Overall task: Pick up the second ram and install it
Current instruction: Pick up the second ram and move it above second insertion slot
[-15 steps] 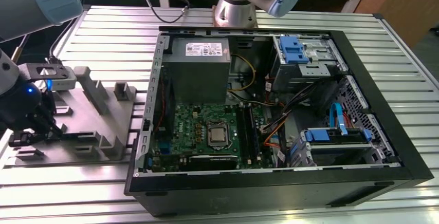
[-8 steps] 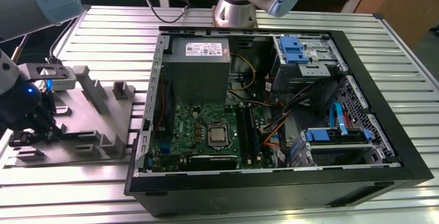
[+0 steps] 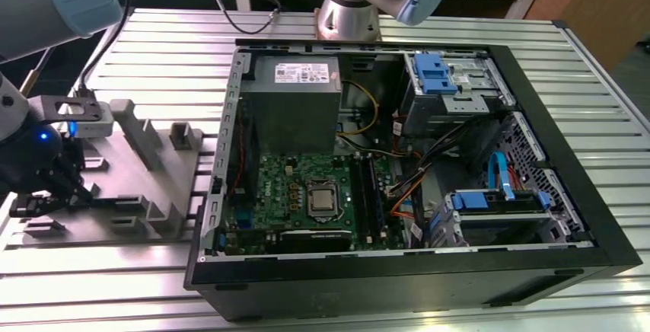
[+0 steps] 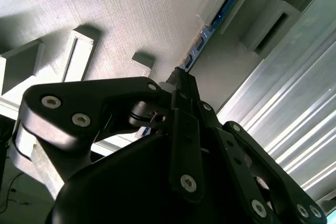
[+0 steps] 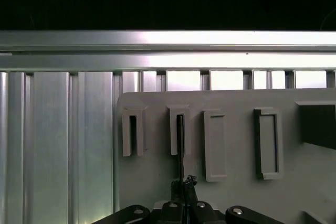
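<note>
Gripper (image 5: 184,183) pinches the second ram (image 5: 181,148), which stands on edge in a slotted post of the grey tray (image 5: 152,182) on the desk (image 5: 52,156); I judge the thin card wants a straight, untwisted lift clear of the slot walls.

The second ram (image 5: 180,150) stands in the tray (image 5: 304,182) beside the computer case (image 3: 406,271).

At the exterior view's upper left, the arm (image 3: 41,1) is a pale grey tube with a light-blue joint cap (image 3: 93,4). Another arm's silver base (image 3: 351,14) sits top centre. The claw (image 3: 51,199) is matte black under a blue light (image 3: 43,135). In the second wrist view its linkage bars (image 4: 89,106) carry silver screws (image 4: 189,183).
</note>
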`<state>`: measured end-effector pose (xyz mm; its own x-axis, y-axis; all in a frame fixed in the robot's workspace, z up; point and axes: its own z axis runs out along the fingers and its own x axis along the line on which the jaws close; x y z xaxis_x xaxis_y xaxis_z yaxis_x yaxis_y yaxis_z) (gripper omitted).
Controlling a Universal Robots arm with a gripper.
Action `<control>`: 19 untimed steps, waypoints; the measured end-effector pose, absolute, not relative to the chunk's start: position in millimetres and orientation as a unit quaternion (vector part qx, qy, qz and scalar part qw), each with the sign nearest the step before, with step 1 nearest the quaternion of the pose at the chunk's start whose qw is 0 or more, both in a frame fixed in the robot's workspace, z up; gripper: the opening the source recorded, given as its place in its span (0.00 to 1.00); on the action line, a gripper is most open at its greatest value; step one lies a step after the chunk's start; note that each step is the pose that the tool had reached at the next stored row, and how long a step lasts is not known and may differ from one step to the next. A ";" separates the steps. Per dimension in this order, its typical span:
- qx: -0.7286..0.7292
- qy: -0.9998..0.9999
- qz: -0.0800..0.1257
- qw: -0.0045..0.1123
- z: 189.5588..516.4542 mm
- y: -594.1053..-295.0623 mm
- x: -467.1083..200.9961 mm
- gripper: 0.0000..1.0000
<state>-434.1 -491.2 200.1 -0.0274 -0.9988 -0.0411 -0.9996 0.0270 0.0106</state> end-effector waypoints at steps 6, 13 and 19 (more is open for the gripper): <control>-0.708 0.706 0.018 0.011 200.1 -491.2 -434.2 0.11; -0.710 0.704 0.018 0.011 200.1 -491.2 -434.1 0.11; -0.710 0.703 0.018 0.011 200.1 -491.2 -434.1 0.11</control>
<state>-434.1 -491.2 200.1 0.0095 -0.9991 -0.0413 -0.9999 -0.0100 0.0105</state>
